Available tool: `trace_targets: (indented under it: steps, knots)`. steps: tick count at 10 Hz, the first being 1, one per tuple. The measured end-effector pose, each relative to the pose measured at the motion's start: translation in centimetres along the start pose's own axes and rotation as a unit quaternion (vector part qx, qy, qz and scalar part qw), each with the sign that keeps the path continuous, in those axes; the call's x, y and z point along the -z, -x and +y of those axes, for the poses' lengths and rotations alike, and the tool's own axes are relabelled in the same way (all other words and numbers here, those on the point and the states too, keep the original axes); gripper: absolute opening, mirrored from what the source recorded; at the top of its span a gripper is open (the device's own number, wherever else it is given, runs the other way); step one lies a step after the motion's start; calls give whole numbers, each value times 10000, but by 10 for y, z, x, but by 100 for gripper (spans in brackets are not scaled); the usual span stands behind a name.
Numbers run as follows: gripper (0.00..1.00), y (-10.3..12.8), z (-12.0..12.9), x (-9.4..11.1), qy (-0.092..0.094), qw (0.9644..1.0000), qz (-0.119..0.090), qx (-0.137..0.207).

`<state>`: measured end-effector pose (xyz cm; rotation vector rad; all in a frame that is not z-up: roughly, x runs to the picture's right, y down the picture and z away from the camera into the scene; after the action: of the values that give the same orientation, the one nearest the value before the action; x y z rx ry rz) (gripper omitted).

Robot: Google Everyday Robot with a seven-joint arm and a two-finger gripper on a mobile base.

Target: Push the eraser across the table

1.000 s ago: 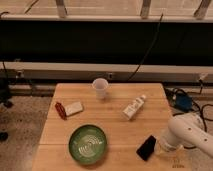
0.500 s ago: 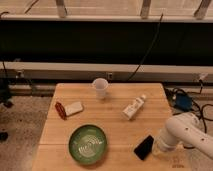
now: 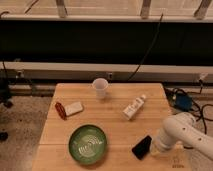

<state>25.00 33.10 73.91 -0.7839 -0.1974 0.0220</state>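
My arm has edged left since a second ago, nudging the eraser [image 3: 142, 147] slightly left. The pincer [image 3: 154, 146] sits low at the eraser's right edge, near the front right of the bench [image 3: 115, 102]. I cannot tell whether it is wide or narrow. The green bowl [image 3: 88, 144] lies to the eraser's left.
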Motion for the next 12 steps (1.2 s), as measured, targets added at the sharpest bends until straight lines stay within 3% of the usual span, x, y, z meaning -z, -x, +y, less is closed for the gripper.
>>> trace_targets:
  steps: [12]
  knots:
    - [2,24,-2,-7,41,9990,-56,431]
